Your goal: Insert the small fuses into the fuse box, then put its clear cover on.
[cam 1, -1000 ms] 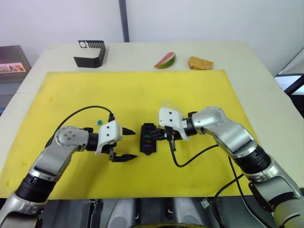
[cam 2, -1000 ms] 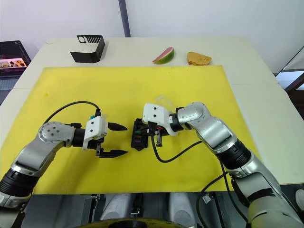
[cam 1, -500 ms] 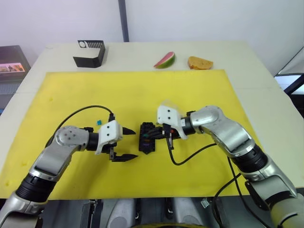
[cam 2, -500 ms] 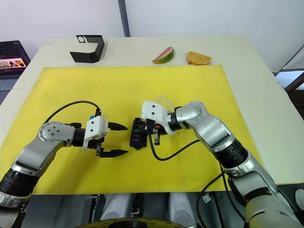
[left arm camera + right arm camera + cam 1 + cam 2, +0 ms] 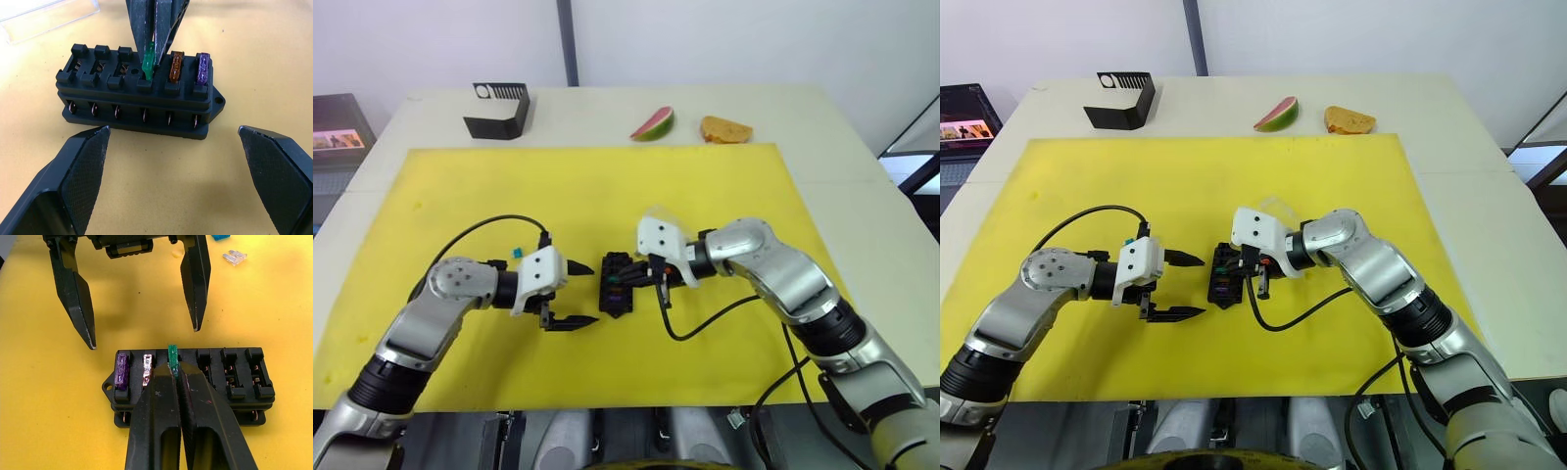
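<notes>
Left eye view: fuse box (image 5: 615,284) at frame centre on the yellow mat (image 5: 607,186), between both grippers; left gripper (image 5: 576,294) fingers spread wide, holding nothing, just left of it; right gripper (image 5: 649,277) over the box's right side; clear cover (image 5: 661,213) just above that wrist. Left wrist view: box holds an orange fuse (image 5: 176,66) and purple fuse (image 5: 202,67), with a green fuse in the slot beside the orange one — other slots empty. Right wrist view: right fingers pinched on a green fuse (image 5: 172,359) at the third slot; teal fuse (image 5: 220,237) and pale fuse (image 5: 234,257) lie loose upper right.
</notes>
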Motion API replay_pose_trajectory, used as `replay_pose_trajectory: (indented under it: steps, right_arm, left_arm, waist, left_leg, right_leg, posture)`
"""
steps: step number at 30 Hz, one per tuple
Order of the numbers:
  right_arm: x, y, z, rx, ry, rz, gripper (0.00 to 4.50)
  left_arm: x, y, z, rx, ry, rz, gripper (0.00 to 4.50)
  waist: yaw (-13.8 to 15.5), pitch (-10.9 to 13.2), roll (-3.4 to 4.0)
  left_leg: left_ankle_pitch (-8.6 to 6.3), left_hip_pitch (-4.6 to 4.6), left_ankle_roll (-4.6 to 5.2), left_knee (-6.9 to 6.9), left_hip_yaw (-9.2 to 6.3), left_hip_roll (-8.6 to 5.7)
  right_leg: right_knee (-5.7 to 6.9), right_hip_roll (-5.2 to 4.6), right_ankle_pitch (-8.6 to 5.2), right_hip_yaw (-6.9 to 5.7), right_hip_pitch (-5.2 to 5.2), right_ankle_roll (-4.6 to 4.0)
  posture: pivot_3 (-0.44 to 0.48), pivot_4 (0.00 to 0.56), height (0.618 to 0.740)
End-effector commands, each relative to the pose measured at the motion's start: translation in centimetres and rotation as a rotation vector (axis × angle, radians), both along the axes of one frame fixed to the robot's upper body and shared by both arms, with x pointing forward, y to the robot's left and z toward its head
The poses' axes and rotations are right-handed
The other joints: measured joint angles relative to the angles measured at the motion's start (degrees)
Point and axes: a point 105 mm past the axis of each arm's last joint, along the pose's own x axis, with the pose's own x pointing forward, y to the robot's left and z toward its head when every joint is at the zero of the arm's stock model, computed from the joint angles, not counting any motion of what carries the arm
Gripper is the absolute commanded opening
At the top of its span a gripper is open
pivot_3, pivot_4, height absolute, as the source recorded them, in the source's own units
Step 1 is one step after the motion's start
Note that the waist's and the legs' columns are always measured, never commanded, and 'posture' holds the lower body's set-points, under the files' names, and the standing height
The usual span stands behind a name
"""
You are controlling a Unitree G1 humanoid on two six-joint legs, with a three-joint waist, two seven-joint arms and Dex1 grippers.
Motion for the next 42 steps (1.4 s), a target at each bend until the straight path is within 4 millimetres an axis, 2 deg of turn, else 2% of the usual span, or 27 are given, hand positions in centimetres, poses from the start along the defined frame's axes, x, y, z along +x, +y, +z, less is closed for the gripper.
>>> replay_pose_trajectory:
  steps: [1,12,19,42]
  right_arm:
    - [-0.1,0.2,1.9,0.031,-0.069,0.023,0.00]
    - [-0.2,0.1,2.4,0.038,-0.064,0.024,0.00]
    - [-0.7,0.0,1.4,0.009,-0.032,0.037,0.00]
    - [0.3,0.1,1.2,0.005,-0.055,0.026,0.00]
  left_arm:
    - [0.0,-0.2,0.5,-0.006,-0.025,-0.016,4.41]
    - [-0.1,-0.3,0.5,-0.011,-0.023,-0.015,4.41]
    - [0.0,-0.3,0.5,-0.013,-0.024,-0.013,4.41]
    - [-0.2,-0.4,0.4,-0.013,-0.019,-0.012,4.41]
  waist:
    - [0.00,0.00,0.00]
    - [0.01,0.00,0.00]
    - [0.02,0.00,0.00]
    - [0.02,0.00,0.00]
  left_leg:
    - [0.00,0.00,0.00,0.00,0.00,0.00]
    - [0.00,0.00,0.00,0.00,0.00,0.00]
    - [-0.01,0.00,0.01,0.00,0.00,0.00]
    - [0.00,-0.01,-0.01,0.00,0.00,0.00]
  right_leg:
    - [0.00,0.00,0.00,0.00,0.00,0.00]
    - [0.00,0.00,0.00,0.00,0.00,0.00]
    - [0.00,0.00,0.00,0.00,0.00,0.00]
    - [0.00,0.00,0.00,0.00,0.00,0.00]
  posture:
    - [0.000,0.150,0.740]
    - [0.000,0.150,0.740]
    - [0.000,0.150,0.740]
    - [0.000,0.150,0.740]
